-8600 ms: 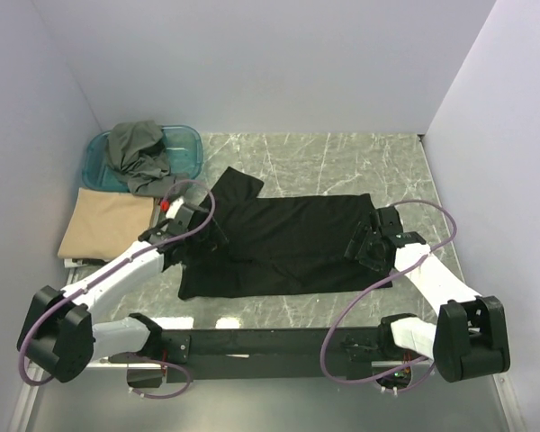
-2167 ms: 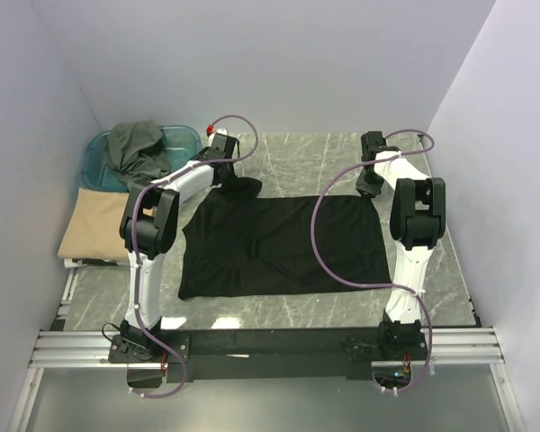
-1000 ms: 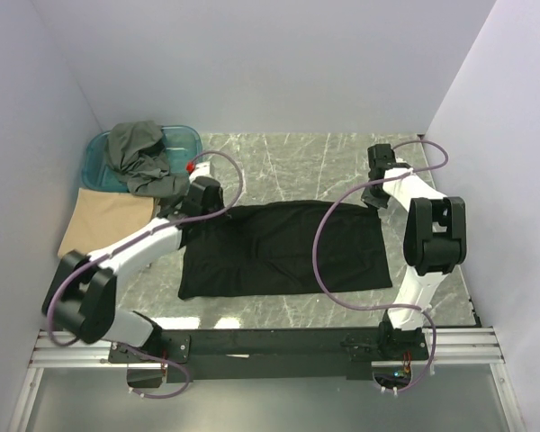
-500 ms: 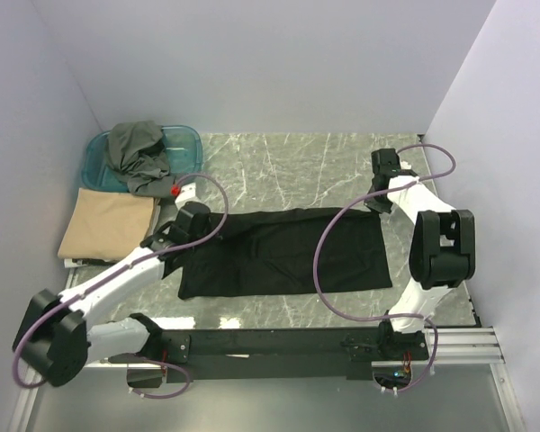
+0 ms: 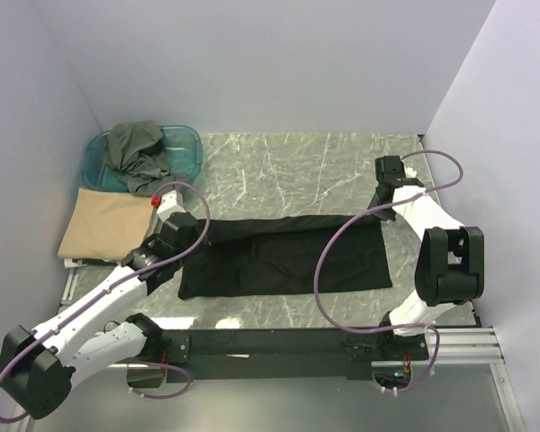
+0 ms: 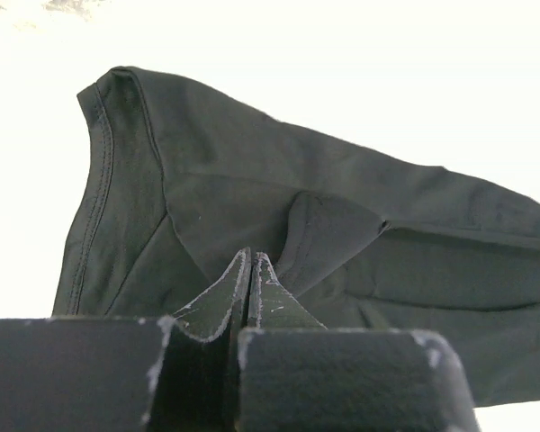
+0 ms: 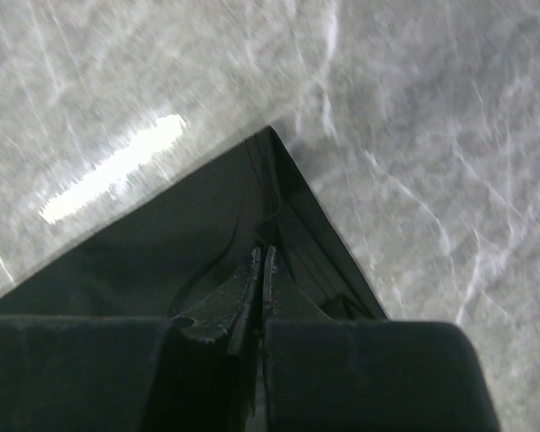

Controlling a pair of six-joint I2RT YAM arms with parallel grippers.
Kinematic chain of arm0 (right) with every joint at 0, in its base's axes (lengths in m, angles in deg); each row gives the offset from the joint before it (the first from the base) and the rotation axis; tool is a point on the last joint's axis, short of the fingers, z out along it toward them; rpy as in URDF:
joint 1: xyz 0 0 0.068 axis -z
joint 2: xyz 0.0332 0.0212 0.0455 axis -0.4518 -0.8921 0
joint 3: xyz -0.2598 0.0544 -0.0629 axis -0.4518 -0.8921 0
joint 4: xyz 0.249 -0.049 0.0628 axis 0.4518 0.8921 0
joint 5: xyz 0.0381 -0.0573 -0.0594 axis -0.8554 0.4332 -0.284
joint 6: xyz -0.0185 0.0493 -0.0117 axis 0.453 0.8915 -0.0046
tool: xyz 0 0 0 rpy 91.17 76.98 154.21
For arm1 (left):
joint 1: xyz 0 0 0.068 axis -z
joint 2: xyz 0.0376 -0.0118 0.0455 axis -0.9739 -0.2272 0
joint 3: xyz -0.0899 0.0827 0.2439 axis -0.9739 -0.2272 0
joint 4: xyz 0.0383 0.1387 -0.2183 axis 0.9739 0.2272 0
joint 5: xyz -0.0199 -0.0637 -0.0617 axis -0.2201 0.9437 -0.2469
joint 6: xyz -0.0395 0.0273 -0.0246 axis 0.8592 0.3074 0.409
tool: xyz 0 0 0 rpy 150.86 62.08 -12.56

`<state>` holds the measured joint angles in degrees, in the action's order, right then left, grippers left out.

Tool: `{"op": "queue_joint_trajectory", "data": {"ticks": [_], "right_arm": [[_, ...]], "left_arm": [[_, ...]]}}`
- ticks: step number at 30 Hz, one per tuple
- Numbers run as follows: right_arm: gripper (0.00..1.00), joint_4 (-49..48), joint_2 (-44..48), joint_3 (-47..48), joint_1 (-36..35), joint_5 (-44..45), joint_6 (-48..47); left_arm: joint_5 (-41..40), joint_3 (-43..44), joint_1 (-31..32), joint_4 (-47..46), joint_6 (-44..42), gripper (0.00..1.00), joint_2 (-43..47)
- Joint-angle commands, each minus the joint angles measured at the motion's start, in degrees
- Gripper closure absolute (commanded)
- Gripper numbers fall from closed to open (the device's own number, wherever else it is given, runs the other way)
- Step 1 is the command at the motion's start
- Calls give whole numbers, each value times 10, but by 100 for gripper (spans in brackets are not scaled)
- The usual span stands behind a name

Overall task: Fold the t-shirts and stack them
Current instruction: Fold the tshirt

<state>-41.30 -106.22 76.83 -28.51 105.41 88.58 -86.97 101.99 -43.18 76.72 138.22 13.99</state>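
Black t-shirt (image 5: 288, 261) far edge now drawn nearward: lengthwise fold partway. Left gripper (image 6: 250, 258) and right gripper (image 7: 261, 252) both pinch its cloth.

Robotics lab test cell — plain pale partition walls (image 5: 252, 63) on three sides, marble-patterned tabletop (image 5: 315, 162), cabled left arm (image 5: 99, 301) and right arm (image 5: 432, 220) bolted along an aluminium rail (image 5: 468, 342).
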Motion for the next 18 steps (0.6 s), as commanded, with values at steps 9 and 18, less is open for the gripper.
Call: {"op": "queue_joint_trajectory", "data": {"ticks": [9,18], "right_arm": [[100,21,71,-38,-2,36,4],[100,13,70,-51,-2,30,-1]], "left_arm": [[37,-21,7,34,28,100,75],[94,-61,20,41,49,99,122]]}}
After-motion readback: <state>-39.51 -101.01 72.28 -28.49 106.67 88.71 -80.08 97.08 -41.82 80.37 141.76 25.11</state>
